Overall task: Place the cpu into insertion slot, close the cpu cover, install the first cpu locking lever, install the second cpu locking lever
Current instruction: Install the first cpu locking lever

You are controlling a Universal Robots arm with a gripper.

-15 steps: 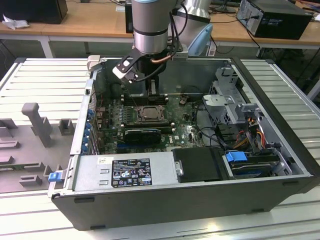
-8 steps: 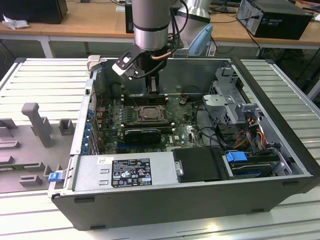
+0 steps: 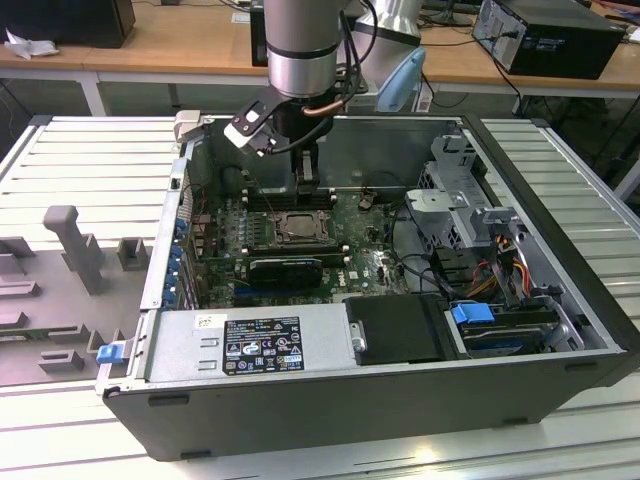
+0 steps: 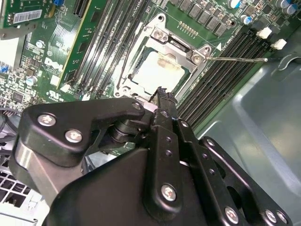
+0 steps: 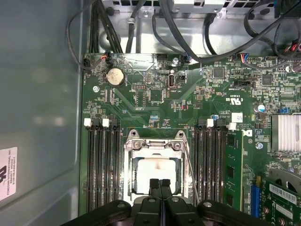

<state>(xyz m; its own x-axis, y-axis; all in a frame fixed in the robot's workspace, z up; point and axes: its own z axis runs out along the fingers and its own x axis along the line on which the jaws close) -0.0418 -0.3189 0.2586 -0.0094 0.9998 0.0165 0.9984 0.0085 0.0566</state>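
Note:
The cpu [image 5: 155,170] lies in the insertion slot [image 3: 297,228], its pale top [image 4: 157,70] showing through the cut-out. The silvery cpu cover [image 5: 153,146] lies flat over it, screws at its corners [image 4: 181,52]. One thin wire locking lever [image 4: 235,59] juts out over the black memory slots, and another lever [image 4: 124,70] runs along the opposite side of the socket. My gripper [image 5: 160,184] hangs just above the socket's edge with its two black fingers pressed together and nothing between them. In the exterior view the gripper [image 3: 306,185] stands above the socket inside the open case.
Long black memory slots [image 5: 99,165] flank the socket on both sides. The power supply [image 3: 250,345] and drive bay [image 3: 500,325] fill the case front. Cables [image 5: 188,28] cross the far end of the green board. A ribbed metal table [image 3: 80,160] surrounds the case.

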